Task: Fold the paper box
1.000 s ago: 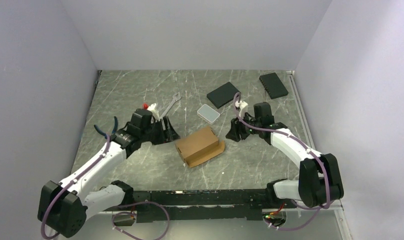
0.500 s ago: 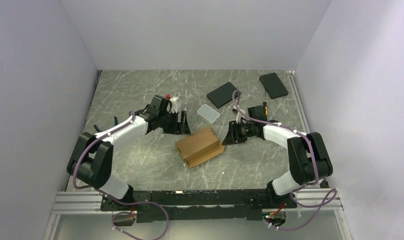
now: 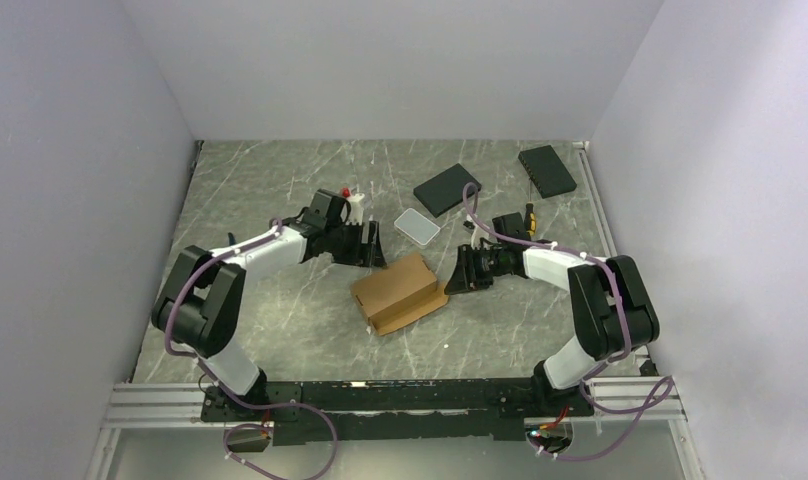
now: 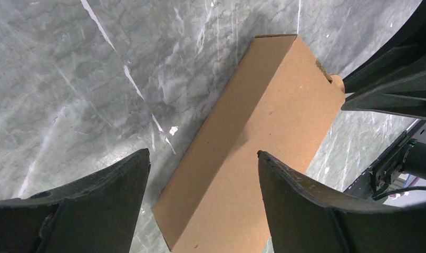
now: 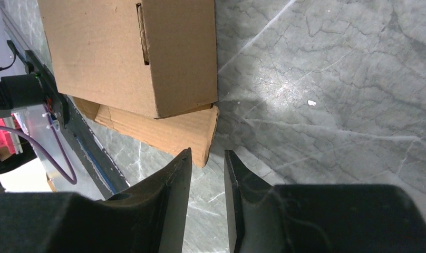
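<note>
The paper box [image 3: 400,292] is a brown cardboard carton lying flat mid-table, with a lower flap sticking out at its near and right side. My left gripper [image 3: 372,245] is at its far left corner, low and open wide. In the left wrist view the box [image 4: 263,121] lies beyond and between the fingers of the left gripper [image 4: 203,158], untouched. My right gripper [image 3: 458,275] is at the box's right edge. In the right wrist view the right gripper [image 5: 206,154] is open by a narrow gap, with the flap's corner [image 5: 168,132] just at the fingertips.
Two black slabs [image 3: 446,189] [image 3: 547,170] lie at the back right. A small translucent white case [image 3: 417,227] sits just behind the box. A small red-and-white item [image 3: 348,194] is part of the left gripper. Walls close in on three sides.
The left arm has swung right and forward to the box's far left corner. The right gripper has moved down to the box's right edge. The box has not moved.
</note>
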`<state>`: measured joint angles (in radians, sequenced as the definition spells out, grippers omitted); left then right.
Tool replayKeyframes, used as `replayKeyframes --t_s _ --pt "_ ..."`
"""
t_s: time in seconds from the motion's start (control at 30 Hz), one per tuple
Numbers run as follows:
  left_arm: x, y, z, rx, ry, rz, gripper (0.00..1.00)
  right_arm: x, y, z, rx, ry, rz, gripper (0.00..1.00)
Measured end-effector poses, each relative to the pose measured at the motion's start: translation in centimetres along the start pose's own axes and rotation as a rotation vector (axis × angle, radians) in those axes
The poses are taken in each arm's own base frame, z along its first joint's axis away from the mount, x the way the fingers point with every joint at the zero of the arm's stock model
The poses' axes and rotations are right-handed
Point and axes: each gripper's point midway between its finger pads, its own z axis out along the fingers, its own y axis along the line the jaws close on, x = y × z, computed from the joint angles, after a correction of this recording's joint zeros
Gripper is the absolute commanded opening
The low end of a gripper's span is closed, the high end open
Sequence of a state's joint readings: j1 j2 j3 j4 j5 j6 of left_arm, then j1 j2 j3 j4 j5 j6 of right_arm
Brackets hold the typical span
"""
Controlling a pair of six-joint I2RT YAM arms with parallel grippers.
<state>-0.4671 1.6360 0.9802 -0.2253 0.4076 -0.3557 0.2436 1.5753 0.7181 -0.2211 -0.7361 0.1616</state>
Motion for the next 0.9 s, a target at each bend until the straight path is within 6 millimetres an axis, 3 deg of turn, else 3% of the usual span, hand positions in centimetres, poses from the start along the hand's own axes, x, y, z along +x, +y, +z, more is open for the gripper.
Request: replayKeyframes --t_s 0.57,0.9 --pt "-0.3 0.1 1.6 0.031 0.009 0.000 0.76 0.6 0.0 0.6 -0.010 0.029 0.024 0.15" --pt "0.2 0.2 2.3 0.044 0.030 -0.014 0.66 1.3 0.8 1.4 0.014 0.055 -0.071 0.06"
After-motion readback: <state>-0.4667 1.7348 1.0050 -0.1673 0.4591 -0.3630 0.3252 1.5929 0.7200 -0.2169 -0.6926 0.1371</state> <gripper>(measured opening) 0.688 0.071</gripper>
